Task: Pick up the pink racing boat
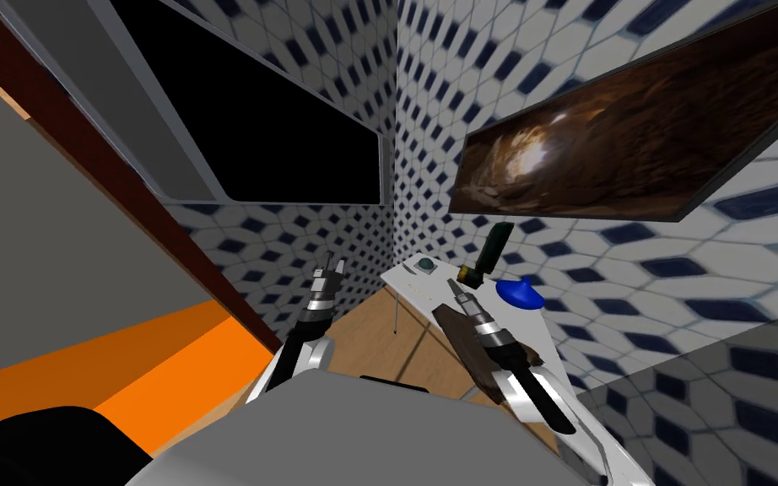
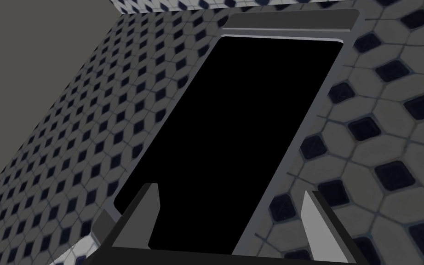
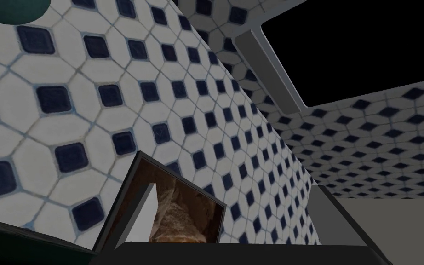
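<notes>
A narrow white table (image 1: 413, 288) stands against the tiled wall on my right. A long dark brown, boat-like shape (image 1: 466, 344) lies on it under my right forearm; I cannot tell whether it is the boat. My right gripper (image 1: 456, 288) hovers over the table's middle, close to a dark green bottle-like thing (image 1: 492, 246). In the right wrist view the gripper (image 3: 234, 193) is open and empty, pointing up the wall. My left gripper (image 1: 330, 267) is raised left of the table, over the floor; in the left wrist view the gripper (image 2: 232, 191) is open and empty.
A blue dome-shaped thing (image 1: 520, 294) and a small teal round thing (image 1: 424, 267) also sit on the table. A dark framed picture (image 1: 632, 143) hangs above the table. A wood floor (image 1: 379, 337) lies left of the table. An orange strip (image 1: 126, 371) runs at far left.
</notes>
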Controlling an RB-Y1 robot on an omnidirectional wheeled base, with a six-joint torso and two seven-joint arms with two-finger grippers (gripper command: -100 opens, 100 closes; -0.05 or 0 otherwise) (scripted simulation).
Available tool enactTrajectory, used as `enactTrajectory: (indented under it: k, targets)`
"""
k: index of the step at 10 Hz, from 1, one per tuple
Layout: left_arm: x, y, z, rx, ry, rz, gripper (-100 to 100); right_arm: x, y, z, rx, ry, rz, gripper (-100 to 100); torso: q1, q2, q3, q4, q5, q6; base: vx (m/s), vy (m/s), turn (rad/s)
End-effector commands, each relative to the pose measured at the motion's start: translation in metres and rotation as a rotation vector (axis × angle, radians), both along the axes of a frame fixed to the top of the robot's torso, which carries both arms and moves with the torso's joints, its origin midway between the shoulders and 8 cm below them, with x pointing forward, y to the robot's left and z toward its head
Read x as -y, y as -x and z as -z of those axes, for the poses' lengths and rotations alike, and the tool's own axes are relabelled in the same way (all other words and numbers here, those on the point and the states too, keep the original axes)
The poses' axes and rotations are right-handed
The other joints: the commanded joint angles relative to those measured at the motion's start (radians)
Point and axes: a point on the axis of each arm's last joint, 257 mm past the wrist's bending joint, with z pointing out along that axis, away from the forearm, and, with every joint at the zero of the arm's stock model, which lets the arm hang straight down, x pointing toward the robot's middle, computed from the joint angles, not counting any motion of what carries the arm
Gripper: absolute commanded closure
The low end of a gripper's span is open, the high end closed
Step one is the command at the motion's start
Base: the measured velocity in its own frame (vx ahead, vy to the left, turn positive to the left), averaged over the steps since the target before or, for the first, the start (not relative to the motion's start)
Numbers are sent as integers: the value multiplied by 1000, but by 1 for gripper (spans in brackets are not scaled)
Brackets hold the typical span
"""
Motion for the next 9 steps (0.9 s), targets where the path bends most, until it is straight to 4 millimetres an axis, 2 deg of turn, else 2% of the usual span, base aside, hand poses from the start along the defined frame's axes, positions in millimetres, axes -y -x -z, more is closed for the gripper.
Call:
enactTrajectory:
  k: [1, 3, 4, 5, 6, 9]
  targets:
    - [0, 0, 0, 0, 0, 0, 0, 3, -3, 12, -18, 36, 2, -100, 0, 0, 0, 0, 0, 0, -2, 22, 42]
    - [0, 0, 0, 0, 0, 0, 0, 11, -11, 38, -56, 160, -1, -100, 0, 0, 0, 0, 0, 0, -4, 40, 103]
    - [0, 0, 0, 0, 0, 0, 0, 14, -12, 43, -67, 175, -1, -100, 1, 0, 0, 0, 0, 0, -4, 35, 33]
    - [0, 0, 0, 0, 0, 0, 0, 22, -15, 59, -91, 242, -2, -100, 0, 0, 0, 0, 0, 0, -2, 42, 47]
    - [0, 0, 0, 0, 0, 0, 0, 22, -15, 59, -91, 247, -4, -100, 1, 0, 0, 0, 0, 0, 0, 30, 36]
    - [0, 0, 0, 0, 0, 0, 0, 42, -19, 89, -139, 394, -10, -100, 1, -1, 0, 0, 0, 0, 3, 44, 77]
